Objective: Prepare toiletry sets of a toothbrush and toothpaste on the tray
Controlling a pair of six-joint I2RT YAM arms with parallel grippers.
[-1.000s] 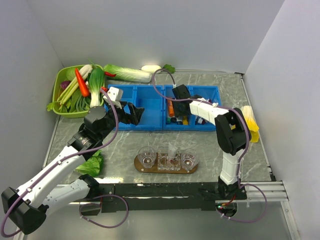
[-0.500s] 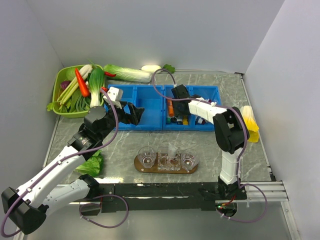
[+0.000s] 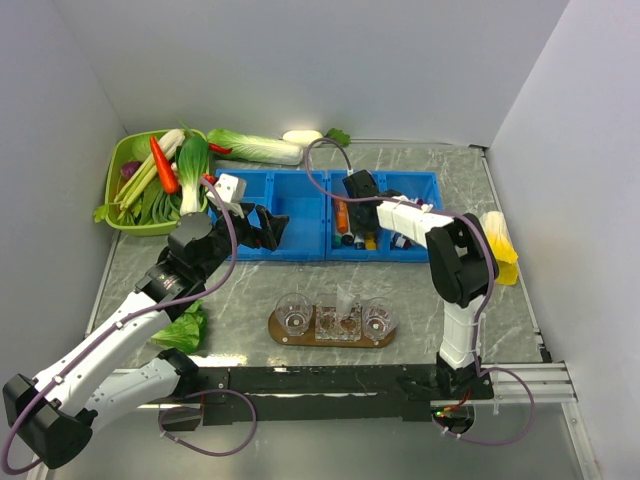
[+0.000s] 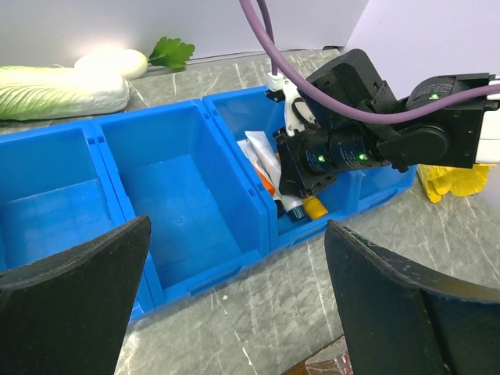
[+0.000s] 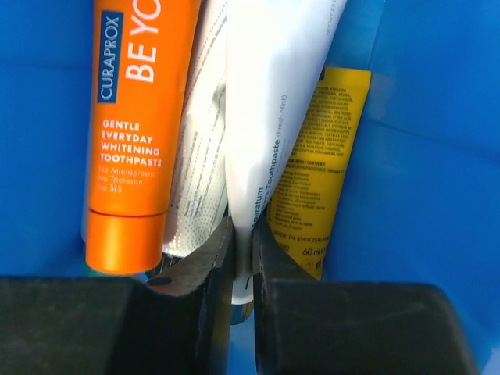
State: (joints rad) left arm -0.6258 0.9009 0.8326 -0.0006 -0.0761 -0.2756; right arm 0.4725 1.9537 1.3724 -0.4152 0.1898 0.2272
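The right gripper (image 5: 242, 262) pinches the white toothpaste (image 5: 269, 101) in the blue bin (image 5: 426, 156). Next it likely must lift it to the tray (image 3: 330, 344). The left gripper (image 4: 238, 301) gapes.

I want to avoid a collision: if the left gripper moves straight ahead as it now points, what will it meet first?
Probably the right arm or its hose, above the blue bin; the open left gripper points toward it. Depth is unclear.

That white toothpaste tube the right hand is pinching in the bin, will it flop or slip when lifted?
Probably flops a bit: the white toothpaste tube looks soft and flat where the right hand pinches it. Its smooth skin might slip. It may drag the silvery tube packed against it.
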